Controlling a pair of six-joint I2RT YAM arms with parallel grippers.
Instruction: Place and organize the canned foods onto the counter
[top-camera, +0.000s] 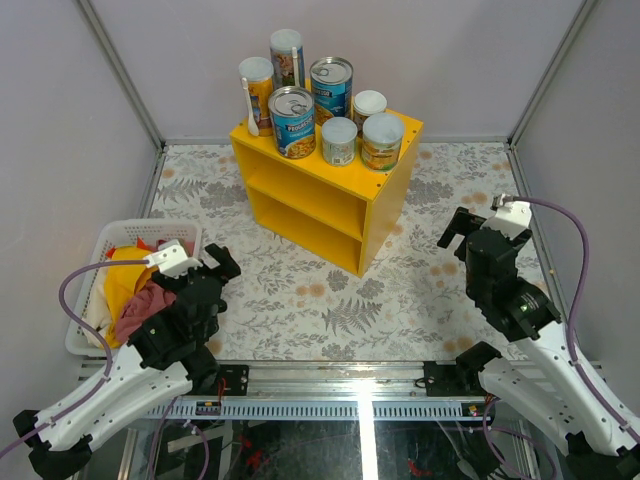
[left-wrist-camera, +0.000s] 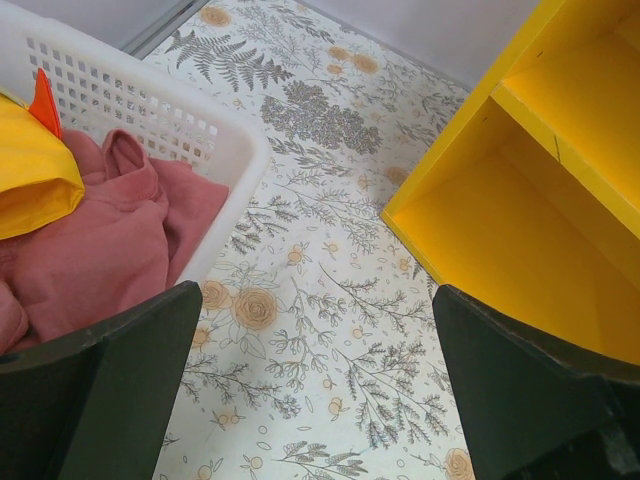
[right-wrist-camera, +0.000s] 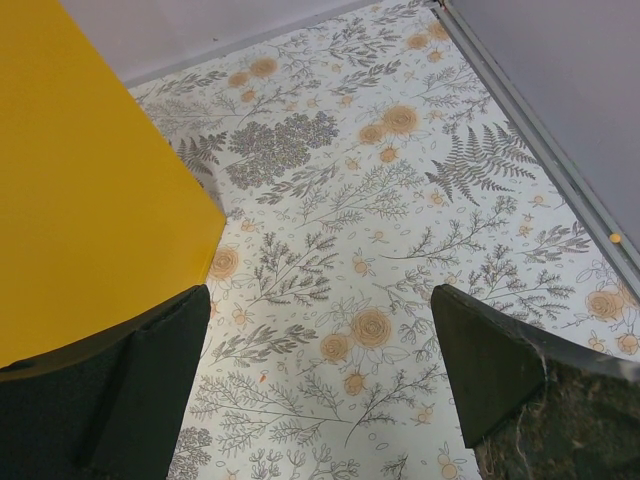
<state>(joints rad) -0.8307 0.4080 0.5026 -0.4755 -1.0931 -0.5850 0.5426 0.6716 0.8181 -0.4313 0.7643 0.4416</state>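
Several canned foods stand upright on the flat top of the yellow counter (top-camera: 300, 195): a slim yellow tube (top-camera: 257, 90), a tall can (top-camera: 287, 57), two blue-labelled pull-tab cans (top-camera: 331, 88) (top-camera: 292, 121), and three short pale-lidded cans (top-camera: 369, 106) (top-camera: 339, 140) (top-camera: 382, 140). Both compartments of the counter (left-wrist-camera: 560, 180) are bare. My left gripper (top-camera: 218, 268) (left-wrist-camera: 315, 390) hangs open over the floral cloth between the basket and the counter, holding nothing. My right gripper (top-camera: 458, 230) (right-wrist-camera: 320, 385) is open and empty too, to the right of the counter's side panel (right-wrist-camera: 90, 200).
A white laundry basket (top-camera: 85, 290) (left-wrist-camera: 150, 110) with pink and yellow cloths sits at the left, close to my left arm. Grey walls enclose the floral tablecloth (top-camera: 300, 300) on three sides. A metal rail (top-camera: 330, 385) runs along the near edge.
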